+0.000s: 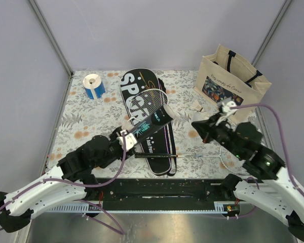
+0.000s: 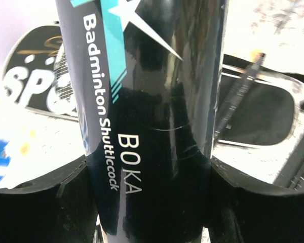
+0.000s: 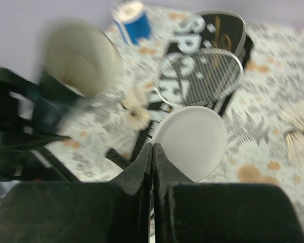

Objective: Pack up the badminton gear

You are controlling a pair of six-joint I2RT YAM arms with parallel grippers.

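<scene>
My left gripper [image 1: 125, 140] is shut on the black tube with teal print [image 1: 152, 126], which points its open end toward the right arm. The tube fills the left wrist view [image 2: 157, 101], and its open mouth [image 3: 78, 58] shows in the right wrist view. My right gripper [image 1: 197, 126] is shut on the rim of a white round lid [image 3: 192, 142], a short way from that mouth. The black SPORT case [image 1: 134, 86] lies flat with a white-framed racket [image 1: 154, 98] on it. Shuttlecocks lie beside the tube [image 3: 137, 114] and near the bag [image 1: 196, 106].
A second racket's handle and shaft [image 1: 162, 156] lie across the case's near end, its head partly under the right arm. A beige tote bag [image 1: 230, 81] stands at the back right. A blue-and-white tape roll [image 1: 93, 85] stands at the back left.
</scene>
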